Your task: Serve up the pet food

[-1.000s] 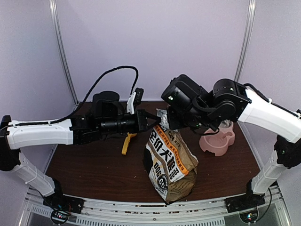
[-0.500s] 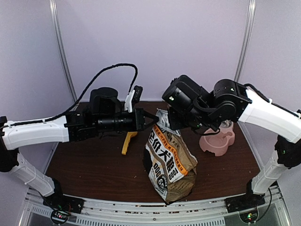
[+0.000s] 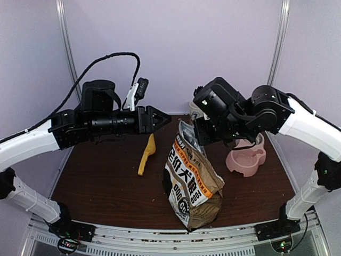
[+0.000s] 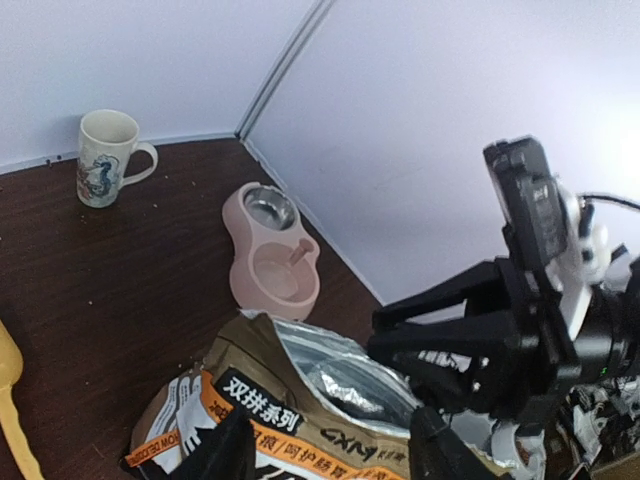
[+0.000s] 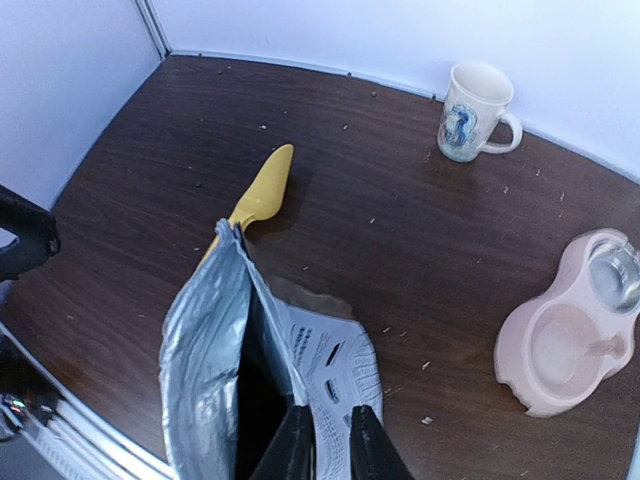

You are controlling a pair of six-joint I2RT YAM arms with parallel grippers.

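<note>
Bag (image 3: 192, 181) stands at the near edge, foil-lined mouth up and gaping. The kibble is down inside it and doesn't show in any view. Right claw (image 5: 328, 438) is loosening at the bag's top rim, at the bag's 1 o'clock.

Left claw (image 3: 162, 115) is spread wide and empty, hovering off the table at about 10 o'clock from the bag mouth and aimed at it.

Scoop (image 3: 146, 154) lies flat at 7 o'clock from the left claw, just beside the bag, long axis roughly 1-to-7. The near end is the handle. Judgement: the left arm is free and nearer, so the scoop pickup is its job.

Bowl (image 3: 246, 160) sits at 2 o'clock from the bag, apart from it. Mug (image 5: 475, 112) is far back near 12.
</note>
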